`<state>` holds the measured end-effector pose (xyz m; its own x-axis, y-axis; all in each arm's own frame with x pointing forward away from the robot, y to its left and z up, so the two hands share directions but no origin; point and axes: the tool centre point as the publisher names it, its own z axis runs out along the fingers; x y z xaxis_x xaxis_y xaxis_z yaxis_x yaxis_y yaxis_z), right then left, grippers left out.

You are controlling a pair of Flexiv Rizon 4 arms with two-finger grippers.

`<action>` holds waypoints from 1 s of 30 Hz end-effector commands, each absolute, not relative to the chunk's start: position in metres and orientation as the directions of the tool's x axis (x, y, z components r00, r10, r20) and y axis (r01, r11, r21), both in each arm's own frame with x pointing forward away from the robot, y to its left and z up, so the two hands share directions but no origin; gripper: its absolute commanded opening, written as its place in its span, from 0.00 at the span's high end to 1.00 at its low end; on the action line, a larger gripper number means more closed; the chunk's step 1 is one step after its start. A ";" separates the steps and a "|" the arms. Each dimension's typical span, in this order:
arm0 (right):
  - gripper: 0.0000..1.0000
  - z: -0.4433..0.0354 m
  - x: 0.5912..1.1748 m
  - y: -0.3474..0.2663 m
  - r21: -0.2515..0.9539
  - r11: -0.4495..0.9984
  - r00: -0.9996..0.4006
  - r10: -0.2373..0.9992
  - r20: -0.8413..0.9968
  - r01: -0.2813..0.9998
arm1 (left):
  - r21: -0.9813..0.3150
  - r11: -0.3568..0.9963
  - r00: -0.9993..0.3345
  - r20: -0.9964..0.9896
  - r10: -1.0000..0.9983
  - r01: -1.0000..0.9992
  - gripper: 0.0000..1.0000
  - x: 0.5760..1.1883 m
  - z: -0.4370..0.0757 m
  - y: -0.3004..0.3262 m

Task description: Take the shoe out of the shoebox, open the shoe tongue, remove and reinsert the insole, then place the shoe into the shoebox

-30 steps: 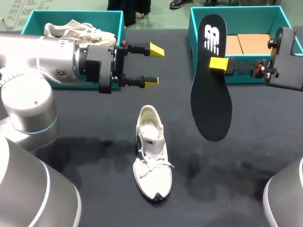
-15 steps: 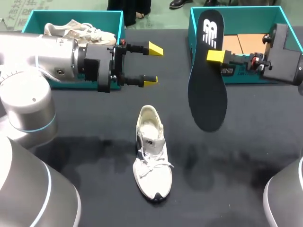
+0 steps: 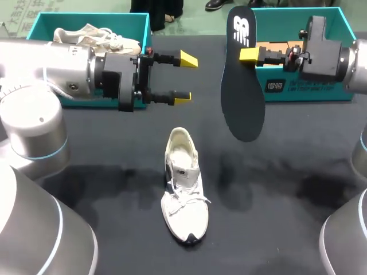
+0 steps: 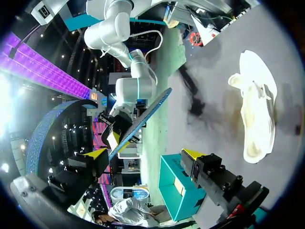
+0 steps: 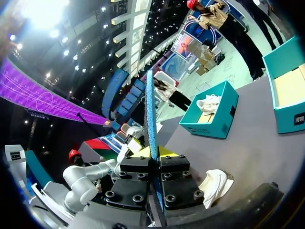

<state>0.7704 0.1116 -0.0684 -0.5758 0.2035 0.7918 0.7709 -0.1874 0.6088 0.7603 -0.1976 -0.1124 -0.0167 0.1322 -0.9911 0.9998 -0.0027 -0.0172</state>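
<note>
A white logo stands on the upper end of the black insole (image 3: pixel 243 80); I do not read it off. Right of the insole, the shoebox (image 3: pixel 309 91) front wall carries small white print, illegible. Below the insole, the shoe (image 3: pixel 183 186) tongue bears a dark label, unreadable.

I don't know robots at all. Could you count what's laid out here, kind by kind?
Shoes: 2 (white shoe on the table, pale shoe in the left shoebox)
Shoeboxes: 2, both teal (left shoebox, right shoebox)
Insoles: 1 (black insole in the right gripper)
Total: 5
</note>
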 end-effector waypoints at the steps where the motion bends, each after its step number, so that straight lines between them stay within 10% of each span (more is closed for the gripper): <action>1: 1.00 -0.071 0.781 0.126 0.588 -0.183 -0.558 0.193 0.807 0.788 | 0.003 -0.029 0.006 -0.996 0.091 1.000 0.00 0.764 -0.117 -0.208; 30: 1.00 -0.099 0.811 0.145 0.293 -0.194 -0.269 0.139 0.953 0.936 | 0.057 -0.042 0.059 -0.997 0.045 0.997 0.00 0.780 -0.120 -0.227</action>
